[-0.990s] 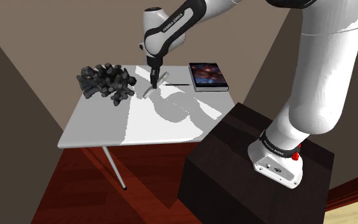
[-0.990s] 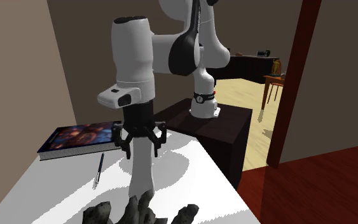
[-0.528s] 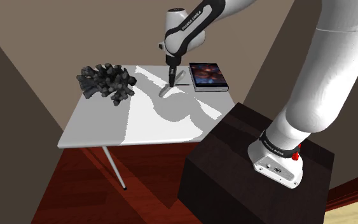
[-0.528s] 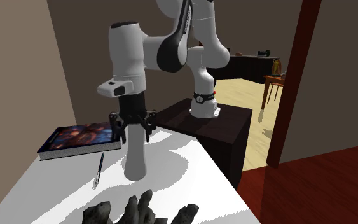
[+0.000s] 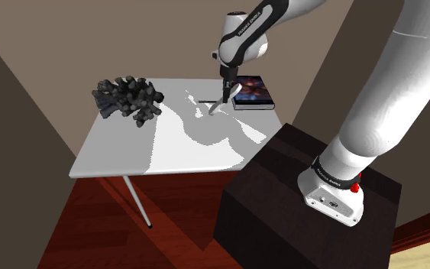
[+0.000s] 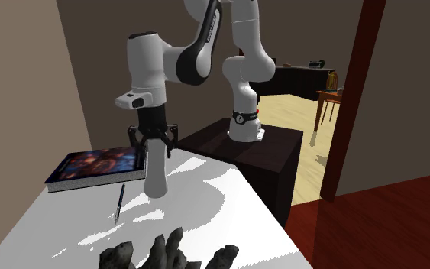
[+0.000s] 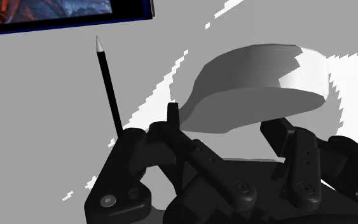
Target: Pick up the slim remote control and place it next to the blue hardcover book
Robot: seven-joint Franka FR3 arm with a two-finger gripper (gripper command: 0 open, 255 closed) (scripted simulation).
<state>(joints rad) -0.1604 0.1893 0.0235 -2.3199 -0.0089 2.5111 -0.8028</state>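
This is a room in a home — plain brown walls (image 5: 68,38) and a dark red plank floor (image 5: 83,229) surround a white thin-legged table (image 5: 129,153). On it lie a blue-edged hardcover book with a dark, glowing cover (image 6: 91,168) and a slim black pen (image 6: 119,203). In the second exterior view a dark wooden door frame (image 6: 362,92) opens onto a further room — pale plank floor (image 6: 289,107), a dark low cabinet (image 6: 305,76) against its wall, and a small thin-legged wooden piece of furniture (image 6: 329,103).

One book (image 6: 91,166), one pen (image 6: 119,203), one remote (image 6: 156,174) — one dark lumpy heap (image 5: 127,98).
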